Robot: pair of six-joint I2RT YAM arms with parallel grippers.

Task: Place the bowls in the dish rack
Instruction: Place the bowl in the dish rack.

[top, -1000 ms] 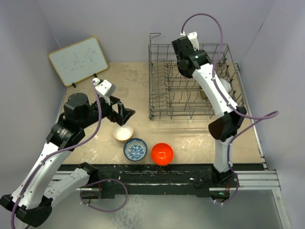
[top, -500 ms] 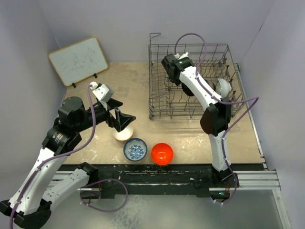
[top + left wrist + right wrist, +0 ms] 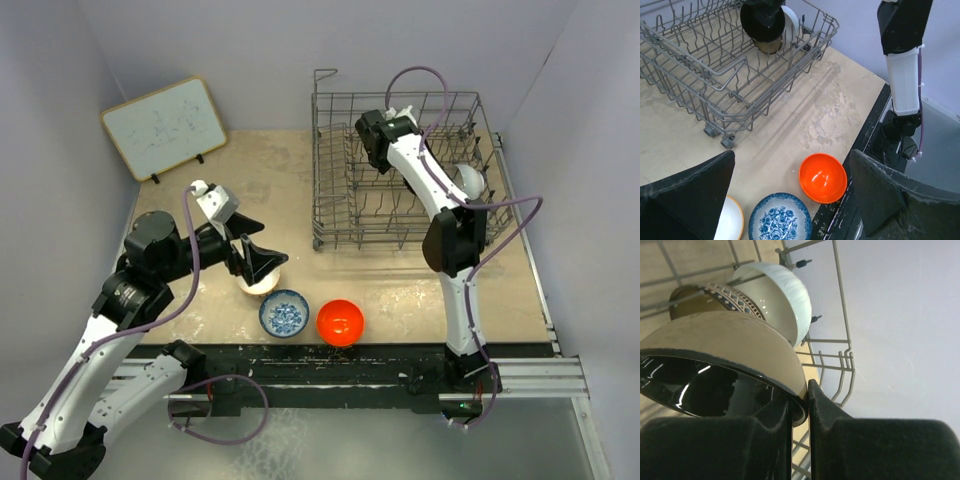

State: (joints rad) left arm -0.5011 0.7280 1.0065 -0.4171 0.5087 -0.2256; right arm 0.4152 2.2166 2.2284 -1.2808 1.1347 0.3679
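Note:
My right gripper (image 3: 808,385) is shut on the rim of the glossy black bowl (image 3: 715,385), holding it tilted inside the dish rack (image 3: 380,243). Just behind it a brown patterned bowl (image 3: 700,292) and a white bowl (image 3: 787,297) stand on edge in the rack. My left gripper (image 3: 258,262) hangs open over the cream bowl (image 3: 263,286), its fingers wide apart with nothing between them. The blue-and-white bowl (image 3: 284,314) and the orange-red bowl (image 3: 340,322) sit on the table near the front edge. The left wrist view shows both, the orange-red bowl (image 3: 822,177) and the blue-and-white bowl (image 3: 780,217).
A white board (image 3: 165,125) leans at the back left. The rack has a loop handle (image 3: 325,75) at its far left corner and small wheels underneath. A black rail (image 3: 330,355) runs along the table's front edge, close to the bowls.
The right arm has swung lower into the rack with the black bowl. The left gripper has moved right and down, and now covers most of the cream bowl.

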